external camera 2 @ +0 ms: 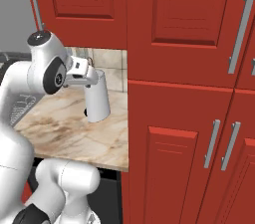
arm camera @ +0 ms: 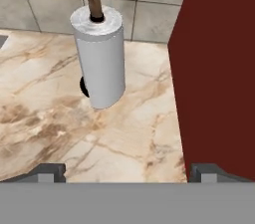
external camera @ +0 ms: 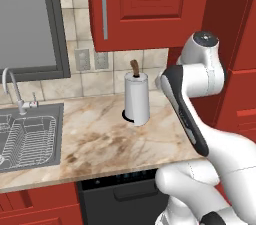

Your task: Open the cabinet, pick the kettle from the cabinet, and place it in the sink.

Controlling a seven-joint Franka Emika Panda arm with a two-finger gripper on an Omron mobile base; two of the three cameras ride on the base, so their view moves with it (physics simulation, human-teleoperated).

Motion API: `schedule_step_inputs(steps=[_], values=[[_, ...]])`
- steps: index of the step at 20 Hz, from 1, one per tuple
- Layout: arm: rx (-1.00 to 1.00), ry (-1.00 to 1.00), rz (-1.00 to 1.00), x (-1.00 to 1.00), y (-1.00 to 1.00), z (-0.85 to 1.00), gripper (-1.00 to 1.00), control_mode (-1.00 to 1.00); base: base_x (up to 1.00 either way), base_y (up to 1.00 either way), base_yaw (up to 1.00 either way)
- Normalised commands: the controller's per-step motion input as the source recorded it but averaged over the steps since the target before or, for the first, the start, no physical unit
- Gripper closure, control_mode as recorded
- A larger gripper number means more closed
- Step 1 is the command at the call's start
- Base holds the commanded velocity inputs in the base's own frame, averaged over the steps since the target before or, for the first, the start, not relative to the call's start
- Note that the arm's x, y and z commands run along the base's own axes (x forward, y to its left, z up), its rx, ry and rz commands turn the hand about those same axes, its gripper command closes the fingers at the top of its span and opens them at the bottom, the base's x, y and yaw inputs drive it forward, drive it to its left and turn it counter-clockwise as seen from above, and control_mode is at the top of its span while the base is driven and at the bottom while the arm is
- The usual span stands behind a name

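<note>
Starting at the left, the sink sits in the marble counter; above, the red wall cabinet stands closed, no kettle visible; paper-towel roll upright mid-counter; gripper hovers above it, jaws spread wide, holding nothing.

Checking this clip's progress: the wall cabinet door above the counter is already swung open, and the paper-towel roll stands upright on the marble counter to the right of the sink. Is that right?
Not quite. The cabinet door is shut, its panel flat with the silver bar handle facing out, as the left base view shows. The paper-towel roll does stand upright on the counter, right of the sink.
</note>
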Motion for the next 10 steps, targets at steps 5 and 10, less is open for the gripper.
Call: schedule_step_inputs(steps=[5,10], values=[[0.00,-0.17,0.00,-0.17,0.19,0.24,-1.00,-1.00,0.00,0.00,0.00],[0.00,-0.09,0.00,-0.13,0.32,0.31,-1.00,-1.00,0.00,0.00,0.00]])
